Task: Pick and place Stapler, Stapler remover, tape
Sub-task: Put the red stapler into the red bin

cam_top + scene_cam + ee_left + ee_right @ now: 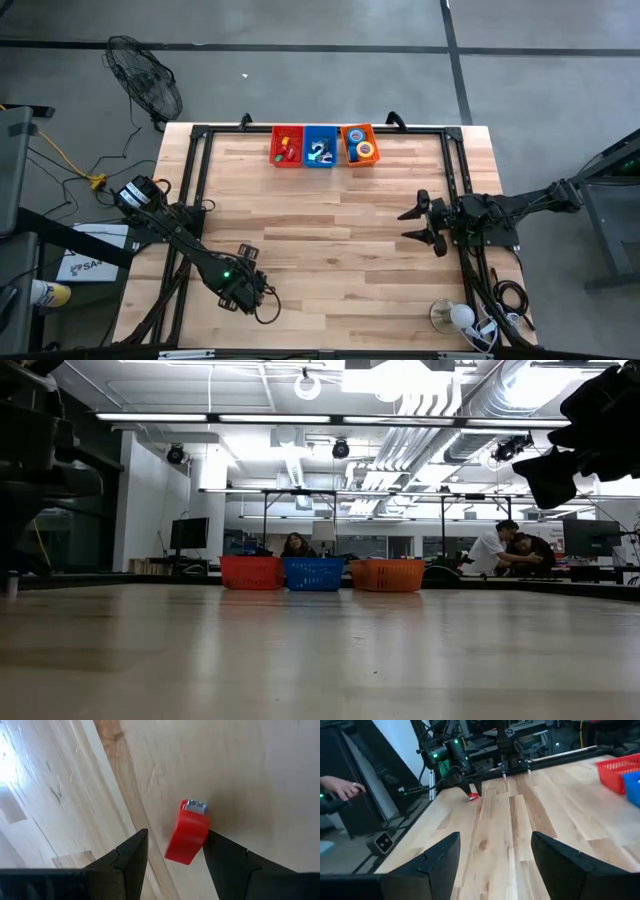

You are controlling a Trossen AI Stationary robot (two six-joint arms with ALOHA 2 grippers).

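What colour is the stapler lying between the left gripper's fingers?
Red, with a silver metal end. The stapler shows best in the left wrist view.

left arm [190,250]: was dark, jointed, with a green light near the wrist
right arm [500,215]: was dark, with black cables trailing beside it
fingers [127,862]: were dark, angular, wedge-shaped

table [330,250]: pale planked wood, smooth | stapler [187,836]: glossy red plastic, metal tip | baskets [321,146]: plastic
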